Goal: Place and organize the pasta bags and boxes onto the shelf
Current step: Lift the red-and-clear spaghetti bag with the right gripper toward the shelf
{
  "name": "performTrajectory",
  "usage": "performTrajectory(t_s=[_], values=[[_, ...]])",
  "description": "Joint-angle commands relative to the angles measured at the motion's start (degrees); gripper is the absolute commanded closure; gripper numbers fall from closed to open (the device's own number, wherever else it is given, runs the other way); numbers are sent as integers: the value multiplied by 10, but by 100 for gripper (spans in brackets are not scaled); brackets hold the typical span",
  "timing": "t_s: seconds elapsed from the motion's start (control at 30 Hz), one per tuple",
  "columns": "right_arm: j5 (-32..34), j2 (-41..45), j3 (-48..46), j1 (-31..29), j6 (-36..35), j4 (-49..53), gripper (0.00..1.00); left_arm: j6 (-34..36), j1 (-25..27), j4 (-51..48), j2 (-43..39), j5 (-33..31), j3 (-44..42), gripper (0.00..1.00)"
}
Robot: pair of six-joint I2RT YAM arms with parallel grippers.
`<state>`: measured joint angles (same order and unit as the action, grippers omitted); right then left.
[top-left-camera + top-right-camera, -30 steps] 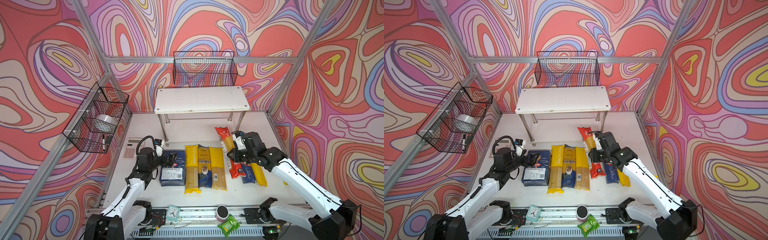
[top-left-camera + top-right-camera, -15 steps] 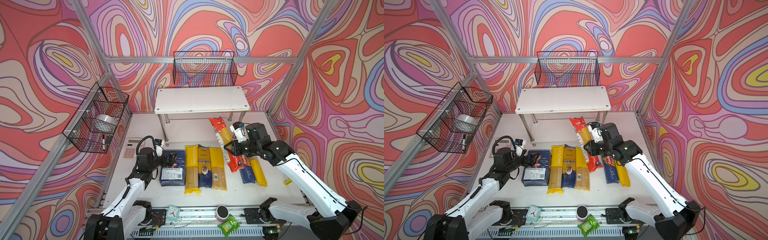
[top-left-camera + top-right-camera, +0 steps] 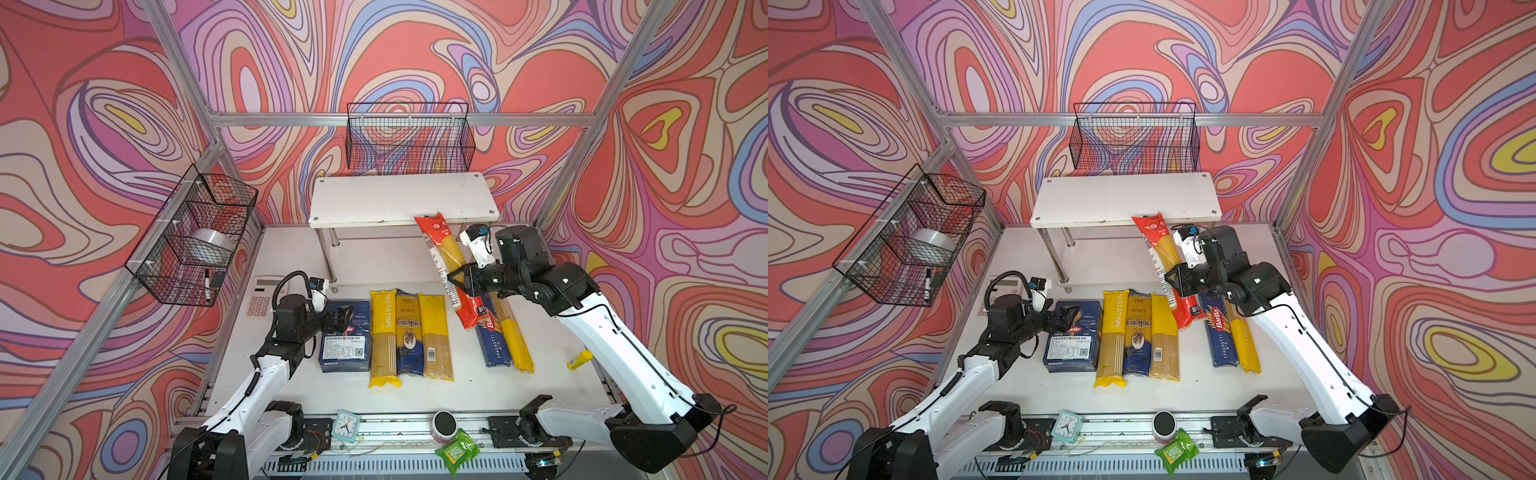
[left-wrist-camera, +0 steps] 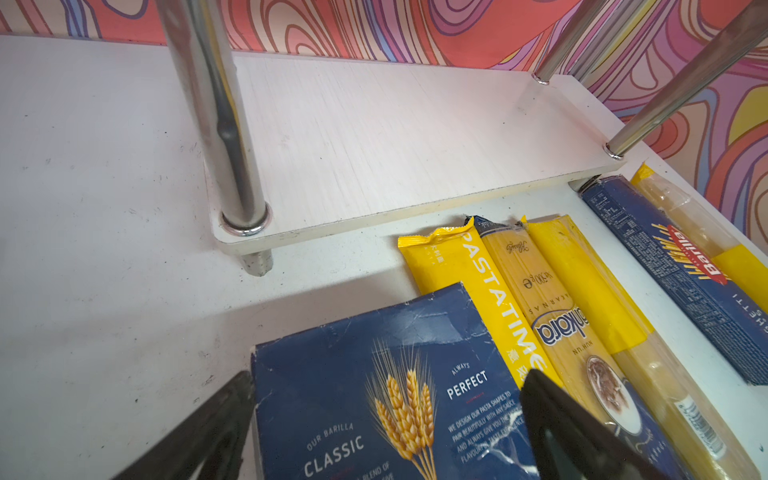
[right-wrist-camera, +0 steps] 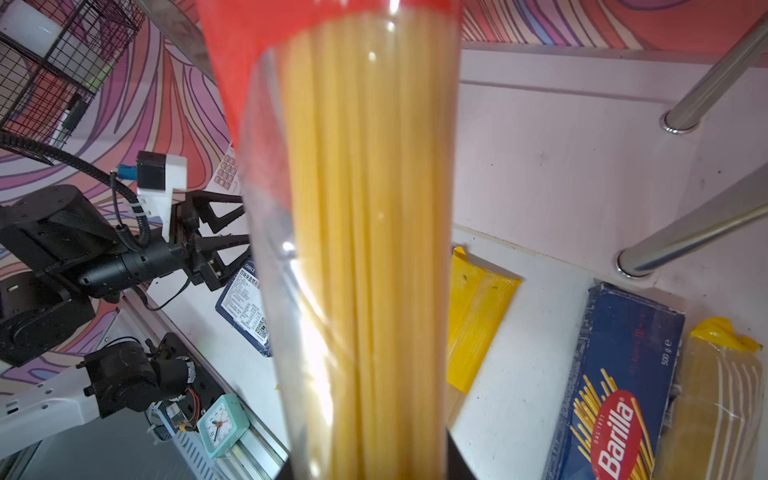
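Right gripper (image 3: 455, 282) is clamped narrow on the red-and-clear bag (image 3: 442, 253), gripping it about mid-length. The bag is off the table and tilted. Its red end reaches far past the jaws to the front edge of the shelf (image 3: 399, 195); whether it touches, cannot tell. The other end trails behind the jaws over the Barilla Spaghetti box (image 3: 494, 336).

Left gripper (image 3: 338, 316) has jaws wide, both above the navy carton (image 4: 374, 395), which lies flat on the table. No squeeze seen.

Risks, as I judge them:
- The long overhang ahead of the jaws may catch the top board's edge and lever the slick film out of the pinch.
- The bag may pivot in such a narrow grip, or strands may snap.
- The trailing end may drag the box beneath.

Readable text: "PASTATIME" on the yellow bag (image 3: 384, 336), "ankara" and "500 g" on the dark blue-gold bag (image 3: 409, 336), "Barilla" and "SPAGHETTI" on the box. The carton reads "OUR BARILLA CLASSIC" and "ALWAYS PERFECT".
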<state>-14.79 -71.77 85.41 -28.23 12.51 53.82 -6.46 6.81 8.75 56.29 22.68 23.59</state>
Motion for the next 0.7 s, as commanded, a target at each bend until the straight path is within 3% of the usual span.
performTrajectory(t_s=[0.0, 0.27, 0.67], values=[[-5, -10, 62, -3, -17, -33, 86, 1, 2, -5, 1, 7, 14, 0], [-7, -71, 163, -2, -21, -2, 89, 2, 2, -6, 6, 7, 18, 0], [61, -164, 320, 10, -56, 58, 91, 3, 2, -9, 14, 9, 22, 0]])
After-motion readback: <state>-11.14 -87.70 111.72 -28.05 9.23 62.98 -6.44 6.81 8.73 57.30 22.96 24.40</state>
